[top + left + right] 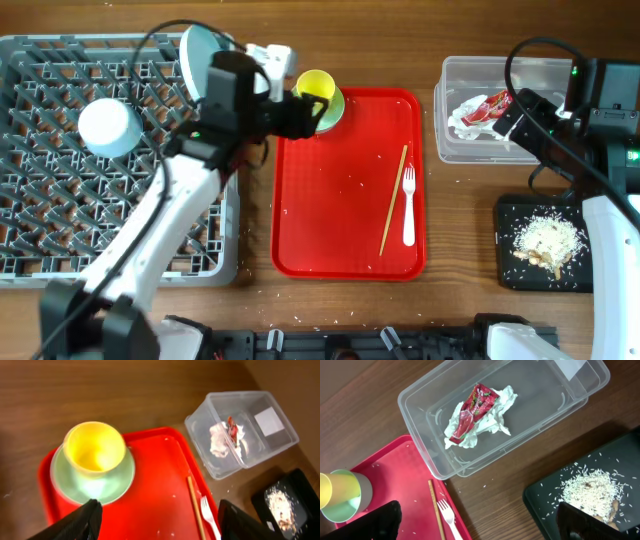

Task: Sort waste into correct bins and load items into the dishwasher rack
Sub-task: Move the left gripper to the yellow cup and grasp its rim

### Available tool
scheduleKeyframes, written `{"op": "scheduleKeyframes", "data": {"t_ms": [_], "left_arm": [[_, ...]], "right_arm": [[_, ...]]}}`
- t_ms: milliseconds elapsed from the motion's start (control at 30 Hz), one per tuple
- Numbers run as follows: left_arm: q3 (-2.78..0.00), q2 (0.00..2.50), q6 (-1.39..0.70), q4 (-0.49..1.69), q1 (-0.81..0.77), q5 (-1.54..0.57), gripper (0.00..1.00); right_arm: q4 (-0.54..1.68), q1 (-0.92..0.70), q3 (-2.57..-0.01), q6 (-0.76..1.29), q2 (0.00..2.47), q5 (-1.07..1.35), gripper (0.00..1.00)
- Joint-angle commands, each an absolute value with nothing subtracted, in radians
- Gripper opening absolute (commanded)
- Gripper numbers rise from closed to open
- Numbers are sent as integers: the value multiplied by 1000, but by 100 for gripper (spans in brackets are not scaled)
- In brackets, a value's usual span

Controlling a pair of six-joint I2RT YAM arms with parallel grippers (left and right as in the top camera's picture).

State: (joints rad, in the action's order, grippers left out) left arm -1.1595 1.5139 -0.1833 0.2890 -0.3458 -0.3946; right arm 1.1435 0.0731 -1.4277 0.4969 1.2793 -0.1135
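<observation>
I am holding my left claw [160,507] with its fingers wide apart and nothing between them. It is hovering over the 11 o'clock corner of the red tray [340,180]. Just ahead of the fingertips, at 9 o'clock in my wrist view, the yellow cup [95,449] is standing upright in the pale green saucer [92,485], and the saucer is resting in that tray corner. Toward 3 o'clock on the tray the chopstick [393,200] is lying lengthwise, with the white fork [409,205] just beside it on the 3 o'clock side, tines pointing to 12.

At 9 o'clock of the tray the grey rack [60,200] is sitting on the table [450,40]. It is carrying the blue bowl [110,127], upside down, and the blue plate [195,55] near its 1 o'clock corner, partly hidden by my arm.

I am holding my right claw [480,507] spread wide too, gripping nothing. At 12 o'clock in its wrist view the clear tub [420,425] is holding the red wrapper [475,407], which is lying on crumpled white paper [490,422]. At 4 o'clock the black tray [545,500] is carrying the rice scraps [587,490], with loose grains lying around the heap. In the overhead view the black tray is sitting at 6 o'clock of the tub, apart from it.
</observation>
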Motion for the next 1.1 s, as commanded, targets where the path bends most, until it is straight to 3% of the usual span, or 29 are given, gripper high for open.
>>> {"op": "scheduleKeyframes", "data": {"t_ms": [0,367,633,1067], "left_arm": [[-1166,1608,-194,167,-395,-337,72],[-1166,1781,245,99,-504,71,67],[-1166,1829,284,11,-502,56,63],[-1166,1901,281,67,-502,28,63]], "right_arm": [[1141,76,-1425,498,1286,-131,100],[1141,76,-1425,498,1286,-131,100],[1141,76,-1425,498,1286,-131,100],[1141,76,-1425,498,1286,-131,99]]}}
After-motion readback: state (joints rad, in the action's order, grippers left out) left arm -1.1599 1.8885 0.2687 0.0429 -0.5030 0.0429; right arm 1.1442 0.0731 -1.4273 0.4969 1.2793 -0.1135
